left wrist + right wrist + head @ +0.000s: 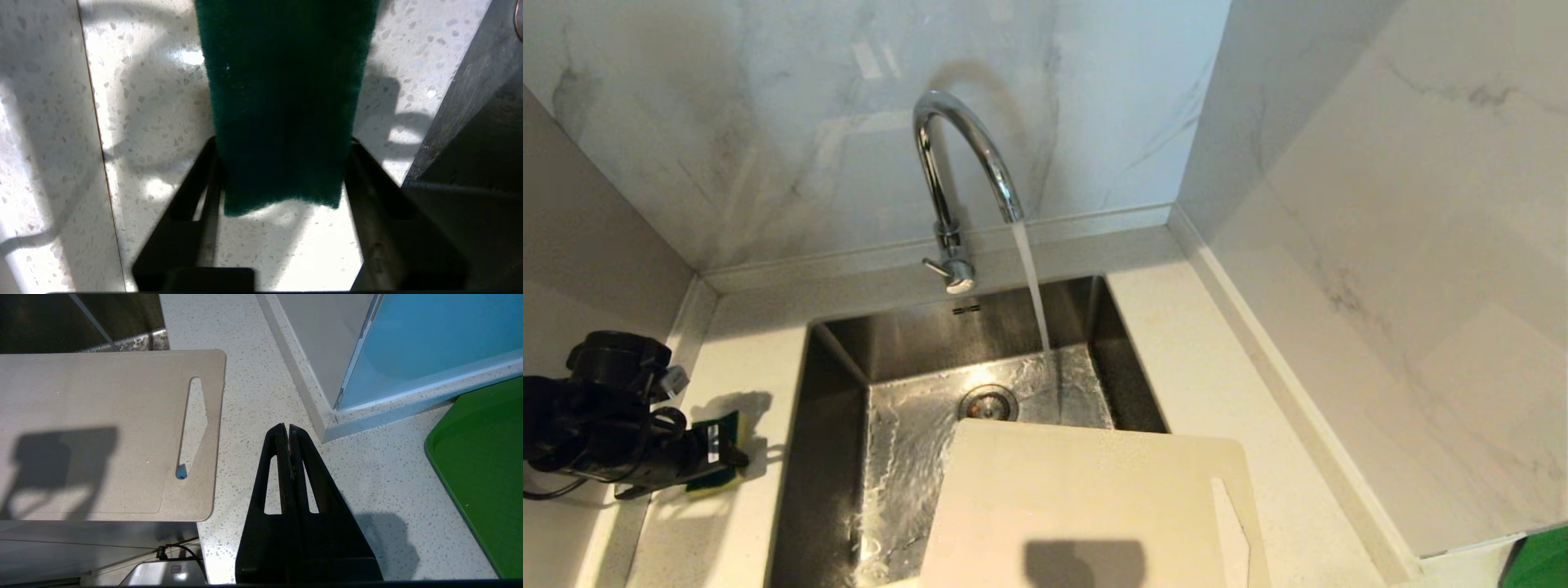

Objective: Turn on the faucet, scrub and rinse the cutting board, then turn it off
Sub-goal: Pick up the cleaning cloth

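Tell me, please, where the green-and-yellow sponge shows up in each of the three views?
Head view: sponge at far left on the countertop, at the left gripper.
Left wrist view: its green face fills the top centre, between the fingers.
Right wrist view: not visible.
Shared landmark: the speckled countertop.

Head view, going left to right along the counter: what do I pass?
Left pincer closing around the sponge → sink → faucet → cutting board → green tray.

A kitchen: steel sink (833,425) set in speckled countertop (1217,392), marble-look wall tiles (768,122).
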